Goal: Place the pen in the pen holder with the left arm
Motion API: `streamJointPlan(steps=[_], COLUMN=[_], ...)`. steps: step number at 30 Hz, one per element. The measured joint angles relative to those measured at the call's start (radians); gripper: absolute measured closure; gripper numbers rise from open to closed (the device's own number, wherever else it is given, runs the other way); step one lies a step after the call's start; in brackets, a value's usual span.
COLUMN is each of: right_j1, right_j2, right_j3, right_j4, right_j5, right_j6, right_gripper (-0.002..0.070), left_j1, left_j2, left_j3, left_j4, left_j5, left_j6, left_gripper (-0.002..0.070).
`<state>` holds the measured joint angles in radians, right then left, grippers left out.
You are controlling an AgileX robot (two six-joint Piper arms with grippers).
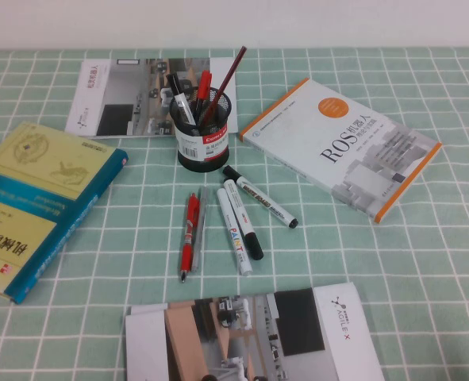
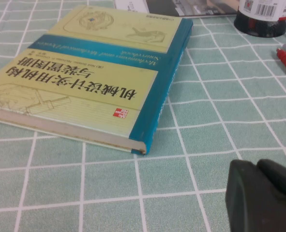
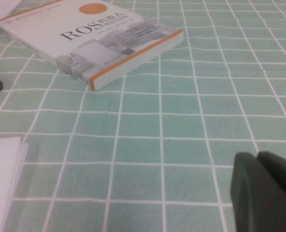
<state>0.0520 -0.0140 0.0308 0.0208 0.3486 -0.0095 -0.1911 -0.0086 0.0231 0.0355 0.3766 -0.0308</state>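
On green checked tablecloth [image 1: 377,270], red pen [image 1: 190,232] near pen holder [image 1: 203,131], left end effector [image 2: 261,198], right end effector [image 3: 266,191] low, finger states unclear

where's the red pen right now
In the high view, the red pen lies flat on the tablecloth just in front of the pen holder, left of centre, beside a grey pen and the white markers.

The red pen [image 1: 190,234] lies on the cloth with a grey pen [image 1: 201,226] touching its right side and white markers [image 1: 238,222] just beside that. Its left side is open cloth up to the yellow book [image 1: 36,202]. The pen holder [image 1: 202,131] behind it already has pens inside. Both the left gripper [image 2: 261,198] and the right gripper [image 3: 266,191] hang low over bare cloth.
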Motion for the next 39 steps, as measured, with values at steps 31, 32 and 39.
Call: streamJointPlan(steps=[31,32,39], right_j1=[0.000,0.000,0.000], right_j2=[0.000,0.000,0.000], right_j3=[0.000,0.000,0.000], right_j4=[0.000,0.000,0.000], right_j5=[0.000,0.000,0.000], right_j6=[0.000,0.000,0.000], right_gripper=[0.0696,0.0696,0.0696], left_j1=[0.000,0.000,0.000], left_j2=[0.000,0.000,0.000], left_j3=[0.004,0.004,0.004], left_j4=[-0.196,-0.231,-0.324], left_j5=[-0.134,-0.148,-0.219], left_j6=[-0.125,-0.143,-0.177], left_gripper=[0.0676,0.0676,0.0676])
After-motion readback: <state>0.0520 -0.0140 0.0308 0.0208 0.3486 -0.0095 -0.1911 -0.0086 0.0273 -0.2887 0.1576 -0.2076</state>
